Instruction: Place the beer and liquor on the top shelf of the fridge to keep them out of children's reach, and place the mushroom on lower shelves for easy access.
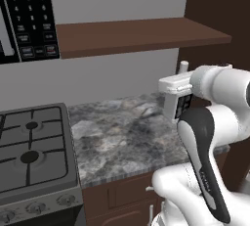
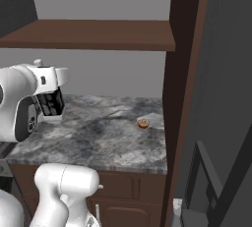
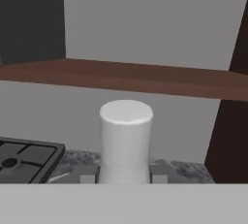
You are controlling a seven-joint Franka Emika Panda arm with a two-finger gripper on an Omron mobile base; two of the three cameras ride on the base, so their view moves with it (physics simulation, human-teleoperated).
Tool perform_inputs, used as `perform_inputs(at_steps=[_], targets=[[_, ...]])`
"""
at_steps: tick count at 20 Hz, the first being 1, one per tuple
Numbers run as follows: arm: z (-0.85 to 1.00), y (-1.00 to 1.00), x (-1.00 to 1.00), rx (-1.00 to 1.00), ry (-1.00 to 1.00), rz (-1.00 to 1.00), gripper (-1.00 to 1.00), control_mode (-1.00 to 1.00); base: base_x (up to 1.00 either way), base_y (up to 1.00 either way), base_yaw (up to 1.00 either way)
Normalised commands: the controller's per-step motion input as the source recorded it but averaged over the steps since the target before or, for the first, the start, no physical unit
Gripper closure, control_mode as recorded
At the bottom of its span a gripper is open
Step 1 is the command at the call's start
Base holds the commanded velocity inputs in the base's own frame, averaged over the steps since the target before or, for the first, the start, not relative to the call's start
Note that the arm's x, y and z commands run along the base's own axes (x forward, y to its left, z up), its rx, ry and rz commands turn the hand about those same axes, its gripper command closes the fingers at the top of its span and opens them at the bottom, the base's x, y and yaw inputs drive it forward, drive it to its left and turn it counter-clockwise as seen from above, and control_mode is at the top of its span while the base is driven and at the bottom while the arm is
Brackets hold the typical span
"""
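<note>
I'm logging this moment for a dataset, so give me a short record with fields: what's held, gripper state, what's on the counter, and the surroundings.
held: liquor, white cap and neck between the gripper fingers, lifted above the counter
gripper: shut on the liquor
liquor in base views: black label at the hand
counter: grey marble; mushroom lies on it near the dark cabinet side
beer: not seen
surroundings: stove left of the counter, brown wall shelf above, microwave panel upper left
</note>
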Motion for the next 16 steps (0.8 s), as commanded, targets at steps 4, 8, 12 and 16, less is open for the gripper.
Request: perform_inputs(at_steps=[4,8,12,16], targets=[[0.76,0.00,-0.47,-0.04,0.11,-0.01,1.00,-1.00,0.00,0.00,0.00],[0.35,0.00,-0.47,-0.07,0.06,0.00,1.00,-1.00,0.00,0.00,0.00],[0.00,0.00,-0.14,-0.02,0.00,0.00,1.00,1.00,-0.49,0.00,-0.01],[0.00,0.00,0.00,0.00,0.00,0.00,1.00,1.00,-0.67,-0.10,-0.01]])
